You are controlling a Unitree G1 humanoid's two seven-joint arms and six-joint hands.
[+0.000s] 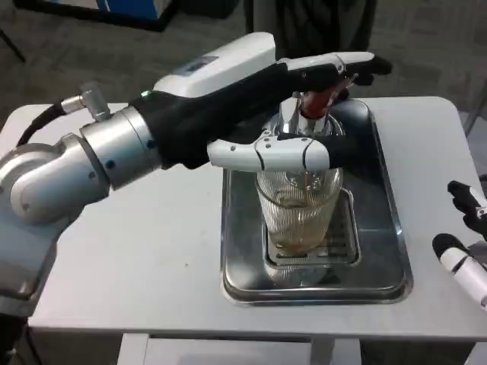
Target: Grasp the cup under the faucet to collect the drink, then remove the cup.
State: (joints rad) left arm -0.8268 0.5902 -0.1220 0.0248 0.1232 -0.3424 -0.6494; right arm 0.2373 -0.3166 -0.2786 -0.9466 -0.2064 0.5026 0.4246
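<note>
A clear ribbed cup (299, 217) stands upright on the drip grate (346, 251) of a steel tray (388, 228), directly under the chrome faucet (293, 114). A little amber drink lies in its bottom, and a thin amber stream (308, 179) falls into it. My left hand (259, 114) reaches across from the left. Its fingers (342, 65) lie stretched over the faucet's red lever (316, 103), and its thumb (278, 153) crosses in front of the cup's rim. It grips nothing. My right hand (466, 247) moves at the table's right edge with its fingers apart, holding nothing.
The tray sits in the middle of the white table (152, 258), with bare tabletop to its left and right. My left forearm (84, 171) spans the table's left half. Dark floor lies beyond the far edge.
</note>
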